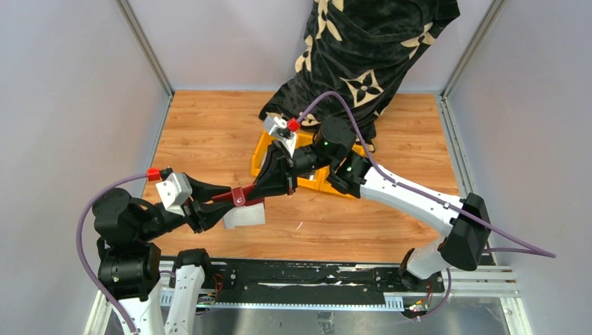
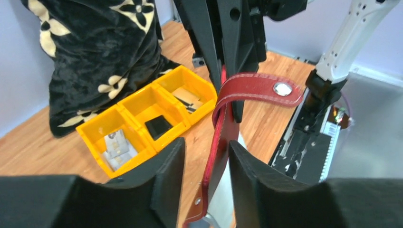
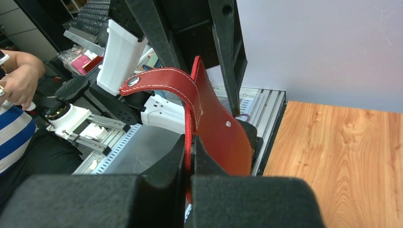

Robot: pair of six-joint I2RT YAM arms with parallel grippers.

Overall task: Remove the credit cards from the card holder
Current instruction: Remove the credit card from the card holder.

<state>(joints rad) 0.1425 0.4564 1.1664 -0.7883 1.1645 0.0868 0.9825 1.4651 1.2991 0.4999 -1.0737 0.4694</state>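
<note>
Two arms share the card holder (image 1: 241, 196) left of centre: right gripper (image 3: 190, 164) clenched on it, left gripper (image 2: 206, 147) astride it unclosed, so opening it probably needs a left pinch.

The two arms meet tip to tip over the left part of the worktop (image 1: 209, 125), the wallet (image 1: 241, 197) between them, so that spot is blocked. The right arm (image 1: 412, 199) lies slantwise across the right half; the left arm (image 1: 132, 216) fills the near left corner. Behind them the bin (image 1: 260, 152) and the black cloth (image 1: 363, 63) close off the far middle. Bare wood shows far left, far right and near centre, between the bases.
</note>
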